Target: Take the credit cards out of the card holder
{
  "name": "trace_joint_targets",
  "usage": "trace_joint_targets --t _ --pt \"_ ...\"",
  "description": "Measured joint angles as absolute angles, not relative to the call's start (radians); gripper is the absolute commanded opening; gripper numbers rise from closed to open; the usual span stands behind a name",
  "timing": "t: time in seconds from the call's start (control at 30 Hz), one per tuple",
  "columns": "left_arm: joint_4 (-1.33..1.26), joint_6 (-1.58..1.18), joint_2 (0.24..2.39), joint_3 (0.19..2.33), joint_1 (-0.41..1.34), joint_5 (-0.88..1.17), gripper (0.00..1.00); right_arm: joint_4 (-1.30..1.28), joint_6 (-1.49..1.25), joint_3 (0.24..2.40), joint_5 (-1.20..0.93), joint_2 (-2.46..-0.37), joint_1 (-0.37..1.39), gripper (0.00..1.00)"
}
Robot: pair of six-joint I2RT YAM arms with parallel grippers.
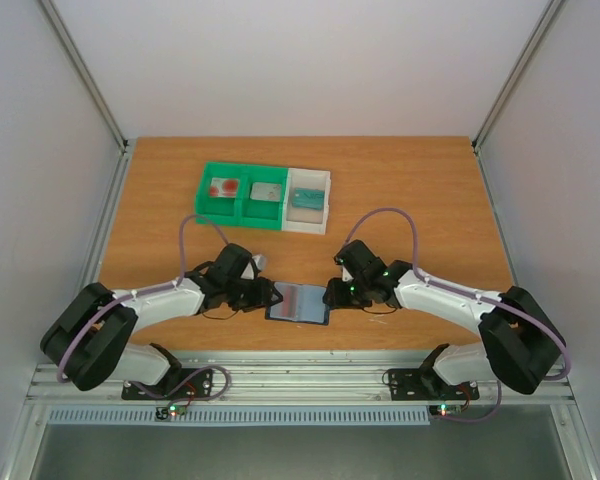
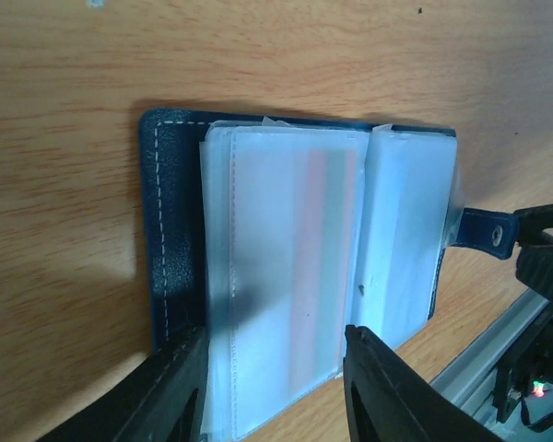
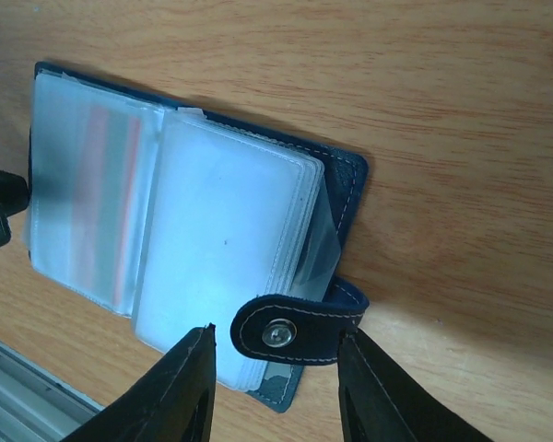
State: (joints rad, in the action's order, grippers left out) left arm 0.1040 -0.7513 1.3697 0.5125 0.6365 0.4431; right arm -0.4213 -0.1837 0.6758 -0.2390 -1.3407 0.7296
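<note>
The card holder (image 1: pixel 298 302) lies open on the table near the front edge, dark blue with frosted plastic sleeves. A card with a reddish band shows through the left sleeve (image 2: pixel 321 249), and in the right wrist view (image 3: pixel 106 198). My left gripper (image 1: pixel 270 295) is open, and its fingers straddle the near end of the left sleeve stack (image 2: pixel 272 354). My right gripper (image 1: pixel 332 294) is open, and its fingers stand either side of the snap tab (image 3: pixel 300 330), the gripper's midpoint (image 3: pixel 276 345) just below it. One credit card with a red blotch (image 1: pixel 222 188) lies in the tray.
The green-and-white compartment tray (image 1: pixel 242 210) stands at the back centre; a grey card (image 1: pixel 268 191) is in its middle compartment and a teal item (image 1: pixel 305 197) in the white one. The metal rail (image 1: pixel 300 380) runs just in front of the holder.
</note>
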Motion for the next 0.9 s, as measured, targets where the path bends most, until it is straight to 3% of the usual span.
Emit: trace_joint_targets --t 0.2,0.47,0.9 --pt "0.021 -0.792 1.370 0.482 0.636 0.460 0.31 -0.390 -0.173 0.664 -0.239 -1.364 0.730 0.32" --pt "-0.034 -0.817 1.376 0.467 0.636 0.480 0.28 -0.358 -0.163 0.662 -0.238 -1.380 0.730 0.31" --pt "-0.051 -0.836 1.347 0.461 0.636 0.473 0.44 -0.337 -0.138 0.664 -0.216 -1.402 0.730 0.19"
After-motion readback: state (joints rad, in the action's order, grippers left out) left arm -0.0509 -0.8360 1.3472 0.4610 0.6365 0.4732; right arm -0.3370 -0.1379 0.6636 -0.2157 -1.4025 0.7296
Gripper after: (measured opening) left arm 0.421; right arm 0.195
